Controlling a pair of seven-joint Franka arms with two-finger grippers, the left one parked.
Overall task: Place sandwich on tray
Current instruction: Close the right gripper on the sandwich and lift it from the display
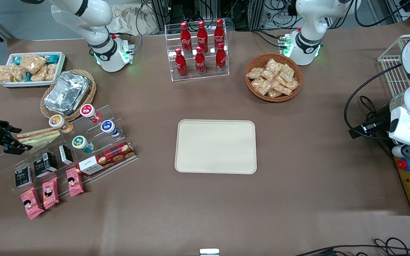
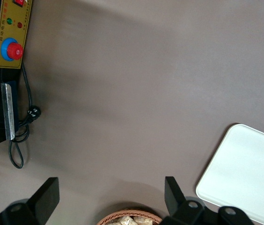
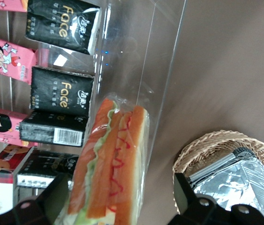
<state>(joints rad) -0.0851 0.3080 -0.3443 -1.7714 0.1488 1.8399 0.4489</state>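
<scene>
The sandwich (image 1: 39,137) is a clear-wrapped wedge of pale bread with red and green layers. It lies on the top step of a clear acrylic stepped rack (image 1: 94,122) toward the working arm's end of the table. My right gripper (image 1: 16,141) is at the sandwich's outer end, open, with one finger on each side of the wedge. In the right wrist view the sandwich (image 3: 115,159) runs between the spread fingers (image 3: 186,192) of the gripper (image 3: 120,204), with a gap at one side. The cream-beige tray (image 1: 215,146) lies empty at the table's middle.
The rack also holds yogurt cups (image 1: 90,112), black cartons (image 1: 45,165), pink packets (image 1: 50,192) and a cookie box (image 1: 107,159). A foil container (image 1: 67,92) in a wicker basket sits beside the sandwich. A white snack bin (image 1: 30,68), cola bottles (image 1: 199,46) and a snack basket (image 1: 273,77) stand farther from the camera.
</scene>
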